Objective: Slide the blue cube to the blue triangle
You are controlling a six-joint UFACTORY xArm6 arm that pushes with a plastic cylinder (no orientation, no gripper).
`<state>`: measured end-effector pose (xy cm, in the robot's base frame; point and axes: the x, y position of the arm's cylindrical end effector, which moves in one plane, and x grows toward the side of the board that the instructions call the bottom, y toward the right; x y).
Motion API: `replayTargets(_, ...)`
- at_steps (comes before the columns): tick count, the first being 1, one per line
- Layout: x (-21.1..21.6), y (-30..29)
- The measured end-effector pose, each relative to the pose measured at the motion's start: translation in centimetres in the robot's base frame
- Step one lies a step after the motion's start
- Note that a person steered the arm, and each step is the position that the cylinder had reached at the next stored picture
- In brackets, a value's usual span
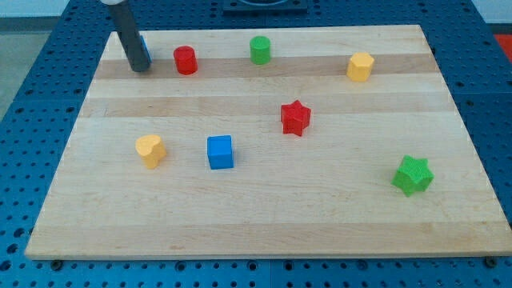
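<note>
The blue cube [220, 152] sits on the wooden board [264, 216], left of centre. The blue triangle [146, 50] is at the board's top left, almost wholly hidden behind my rod; only a thin blue sliver shows at the rod's right side. My tip [140, 68] rests on the board right beside the blue triangle, far up and to the left of the blue cube.
A red cylinder [186, 60] stands just right of my tip. A green cylinder [260, 50] and a yellow hexagonal block [360, 66] lie along the top. A red star [295, 118] is near the centre, a yellow heart [150, 150] left of the blue cube, a green star [413, 175] at the right.
</note>
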<state>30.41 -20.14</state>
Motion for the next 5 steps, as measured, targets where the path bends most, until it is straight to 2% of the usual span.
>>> replayTargets(1, 2.6, 5.9)
replayTargets(4, 13.5, 18.8)
replayTargets(5, 13.8, 18.9)
